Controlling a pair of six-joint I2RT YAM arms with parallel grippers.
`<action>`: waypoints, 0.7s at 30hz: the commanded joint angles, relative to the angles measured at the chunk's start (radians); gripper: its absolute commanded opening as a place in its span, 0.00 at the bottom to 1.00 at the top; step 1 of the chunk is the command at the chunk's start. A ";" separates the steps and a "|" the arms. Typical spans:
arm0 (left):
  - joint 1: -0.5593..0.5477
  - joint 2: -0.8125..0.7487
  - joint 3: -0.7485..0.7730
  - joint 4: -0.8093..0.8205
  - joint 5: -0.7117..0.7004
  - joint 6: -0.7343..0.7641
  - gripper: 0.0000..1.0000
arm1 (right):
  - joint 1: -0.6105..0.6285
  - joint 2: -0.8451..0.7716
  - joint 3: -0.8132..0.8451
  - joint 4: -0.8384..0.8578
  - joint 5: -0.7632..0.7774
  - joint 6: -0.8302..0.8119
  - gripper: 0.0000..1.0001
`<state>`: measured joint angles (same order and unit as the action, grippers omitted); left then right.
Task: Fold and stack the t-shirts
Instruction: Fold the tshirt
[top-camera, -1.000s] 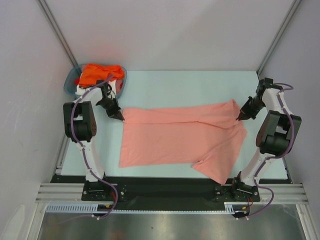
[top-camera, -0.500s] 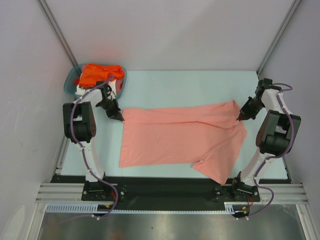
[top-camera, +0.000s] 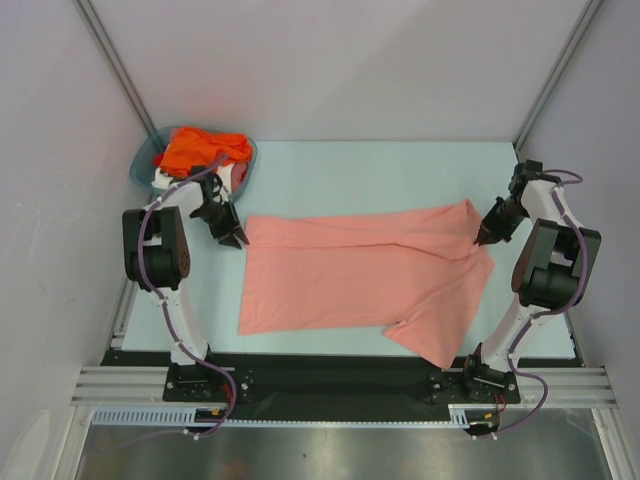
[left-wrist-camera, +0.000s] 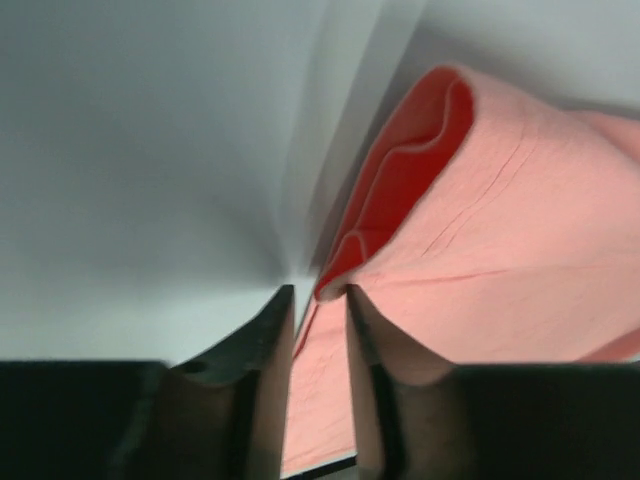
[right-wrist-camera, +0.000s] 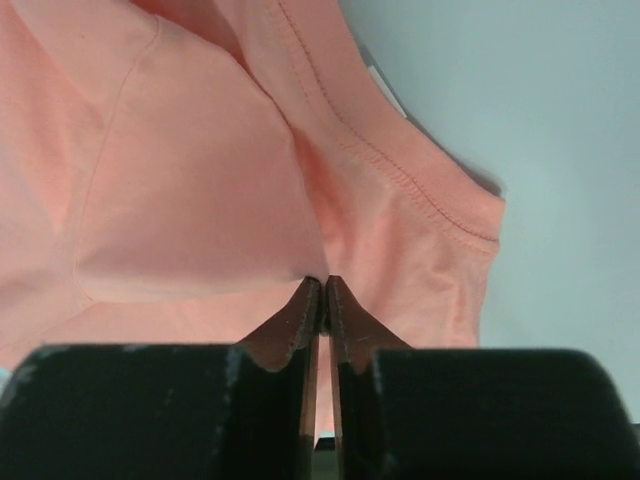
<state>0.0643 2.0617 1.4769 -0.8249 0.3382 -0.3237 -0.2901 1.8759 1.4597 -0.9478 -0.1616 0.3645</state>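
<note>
I have the salmon-pink t-shirt (top-camera: 360, 275) lying flat on the pale table (top-camera: 350, 170), stretched sideways between my two arms. A band along its far edge is doubled over, and one sleeve juts out at its near right corner. The left gripper (left-wrist-camera: 318, 292) sits at the shirt's far left corner. Its fingers (left-wrist-camera: 262, 330) stand a little apart, and the rounded end of the doubled cloth lies right at their tips; through the gap I can see more pink cloth below. The cloth does not look clamped on that side. The right gripper (right-wrist-camera: 323, 282) is at the shirt's far right corner, beside a stitched hem. Its jaws are pressed nearly together with only a hair-thin slit between them, and their tips are on a small pucker where the creases in the cloth run together. Past the shirt's far left corner, just behind the left gripper, stands the teal basket (top-camera: 140, 165). It holds a crumpled bright orange t-shirt (top-camera: 200, 148) with a bit of white cloth (top-camera: 160, 180) showing under it.
</note>
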 joint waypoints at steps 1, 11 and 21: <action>0.003 -0.110 -0.044 -0.118 -0.018 -0.018 0.36 | 0.000 -0.006 0.016 -0.002 0.059 -0.016 0.13; -0.050 -0.200 0.006 -0.037 0.116 -0.067 0.29 | 0.020 0.060 0.207 0.129 0.042 -0.016 0.47; -0.057 -0.138 -0.056 0.136 0.205 -0.095 0.23 | 0.042 0.264 0.398 0.214 -0.107 0.094 0.63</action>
<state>0.0086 1.9007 1.4300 -0.7734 0.4870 -0.3992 -0.2520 2.1181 1.8114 -0.7753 -0.2054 0.3851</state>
